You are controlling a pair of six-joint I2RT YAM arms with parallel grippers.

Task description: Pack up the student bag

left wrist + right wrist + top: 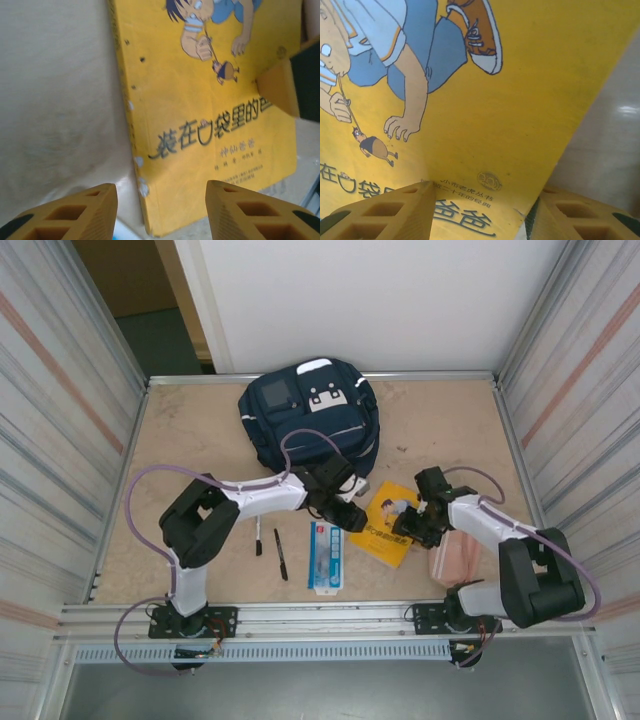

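**Both claws at the yellow book, bag waiting behind it**

I take the yellow book as my marker and read everything off it. The bench carries the whole load. The student bag sits on it just beyond the book's far side, lying front up with its pale patches showing. From above I cannot tell whether any pocket is unzipped. I judge it was left there so that packing needs only a short carry.

The yellow book lies cover up, skewed to the bench edges, with one corner toward each arm. That is probably why both arms have gone to it. A thin, flat book gives no hold from above, so an edge must be taken.

Left of the book lies a blue-and-white packet, and to the book's right a pink pouch is partly under my right arm.

My left claw hangs over the book's spine corner with its jaws apart and nothing between them. My right claw straddles the opposite edge, one finger over the cover and the other off the side. It has not bitten.

Beyond the packet, farther left of the book, lie a black marker and a shorter pen.
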